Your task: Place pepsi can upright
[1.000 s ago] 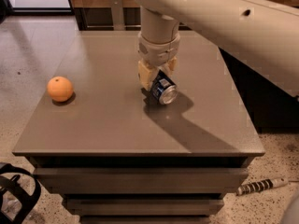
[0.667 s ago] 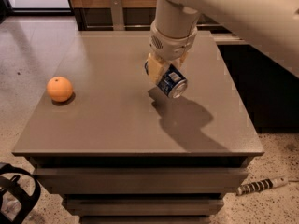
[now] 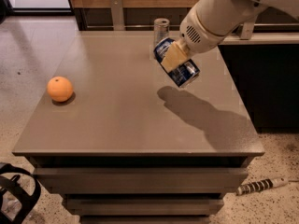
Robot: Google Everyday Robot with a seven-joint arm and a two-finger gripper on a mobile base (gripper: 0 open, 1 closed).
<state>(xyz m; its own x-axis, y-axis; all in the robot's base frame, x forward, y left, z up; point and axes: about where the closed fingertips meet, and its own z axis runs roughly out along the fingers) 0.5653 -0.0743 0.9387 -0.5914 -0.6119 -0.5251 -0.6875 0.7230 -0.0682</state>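
Your gripper (image 3: 174, 59) hangs over the far right part of the table (image 3: 117, 125) with its jaws clamped on the pepsi can (image 3: 188, 73), parted only as far as the can's body. You see one flat, tan finger pad (image 3: 173, 55) lying across the side of the can that faces the camera; the other finger is hidden behind the can. The can is in the air, clear of the tabletop, and its shadow (image 3: 187, 107) lies apart from it on the surface below, nearer to you. It is tilted, not upright: one end points up and to the far left, and the other, a silver metal rim, points down and to the near right. Its body is a short dark blue cylinder with white markings. The arm (image 3: 219, 13) that carries the gripper is smooth, off-white and rounded, and comes in from the upper right. Just behind the held can's upper end, a slimmer silver can (image 3: 161, 26) stands upright near the table's far edge. The tabletop is a flat, matt grey-brown slab with square corners. A round orange (image 3: 60, 88) with a dimpled skin sits on it near the left edge, well apart from the gripper. On the speckled floor (image 3: 28, 55) at the near right lies a pale power strip (image 3: 260, 186).
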